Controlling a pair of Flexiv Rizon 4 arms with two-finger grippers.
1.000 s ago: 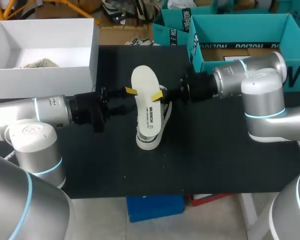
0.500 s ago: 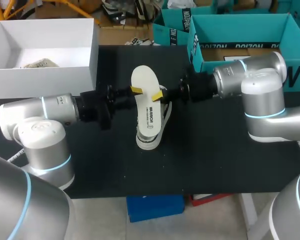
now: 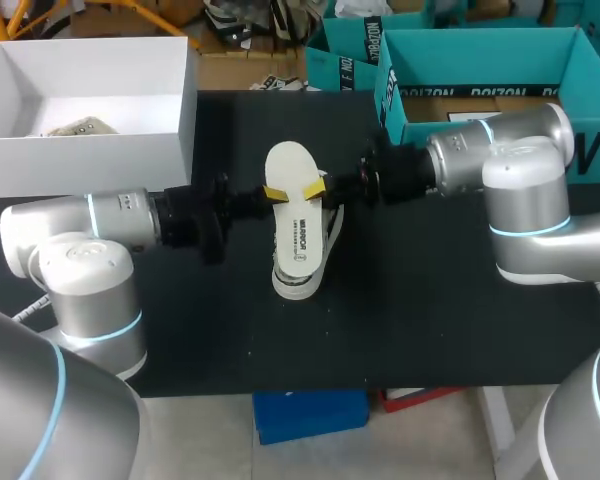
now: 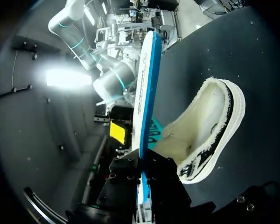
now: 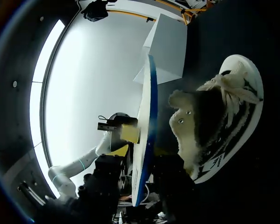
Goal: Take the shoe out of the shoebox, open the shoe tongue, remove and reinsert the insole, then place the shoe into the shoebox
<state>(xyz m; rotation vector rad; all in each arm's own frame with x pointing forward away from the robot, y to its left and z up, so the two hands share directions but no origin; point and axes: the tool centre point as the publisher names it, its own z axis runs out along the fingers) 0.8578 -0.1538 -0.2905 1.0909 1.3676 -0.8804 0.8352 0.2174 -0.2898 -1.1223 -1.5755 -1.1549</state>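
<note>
Nearest us, the shoe (image 3: 298, 283) lies on the black table (image 3: 430, 330), right under the action, so by my read the insole (image 3: 292, 170) only has a short drop back in. Just above it the insole hangs broad face up, with the left gripper (image 3: 273, 192) clamped on one long edge and the right gripper (image 3: 316, 187) on the other, likely to steady a floppy piece. Far back left, the white shoebox (image 3: 80, 165) sits open for the shoe's return.
</note>
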